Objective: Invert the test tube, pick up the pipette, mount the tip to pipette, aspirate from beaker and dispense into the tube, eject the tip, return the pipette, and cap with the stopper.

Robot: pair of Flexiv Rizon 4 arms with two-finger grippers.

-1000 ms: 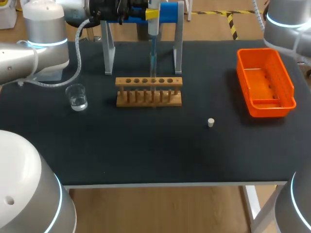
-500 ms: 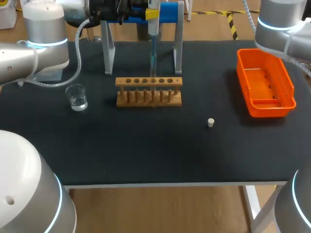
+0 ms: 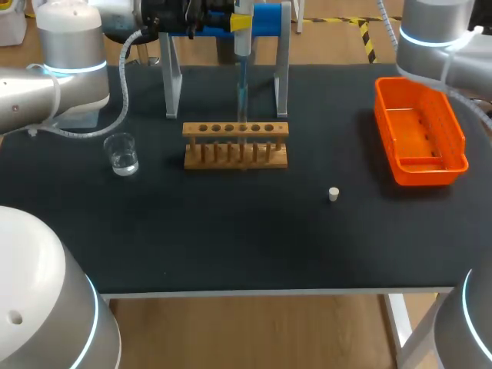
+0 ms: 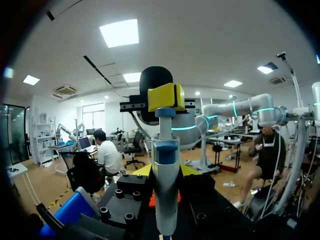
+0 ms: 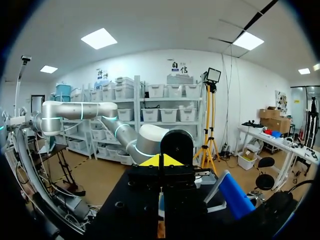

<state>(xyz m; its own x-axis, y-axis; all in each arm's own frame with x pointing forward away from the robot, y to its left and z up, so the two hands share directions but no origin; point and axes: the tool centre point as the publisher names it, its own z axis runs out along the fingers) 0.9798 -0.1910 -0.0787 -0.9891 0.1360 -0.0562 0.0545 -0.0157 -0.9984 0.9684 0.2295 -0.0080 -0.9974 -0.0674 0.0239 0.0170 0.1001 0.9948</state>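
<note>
Black matting covers the table [image 3: 231, 238], and at its centre stands a wooden test tube rack [image 3: 235, 157] with a row of holes along its top. Left of the rack sits a small glass beaker [image 3: 121, 154] with clear liquid in it. At the right edge of the frame lies an orange bin [image 3: 460, 146], and the small white stopper [image 3: 334, 194] stands alone on the mat, lower right of the rack and well apart from it.

Behind the rack, at the top middle of the frame, is a grey pipette stand [image 3: 171, 84] with a blue top. The left arm [image 3: 46, 84] comes in from the upper left. The left gripper [image 4: 165, 171] clasps the pipette [image 4: 165, 200] upright, a yellow tip pressed to each side of its body. The pipette's thin bluish lower end runs down to the rack's holes (I cannot make out the test tube itself there).

The right arm [image 3: 434, 34] is at the upper right, above the bin's far end. The right gripper [image 5: 160, 160] has its yellow tips drawn together with nothing between them.
</note>
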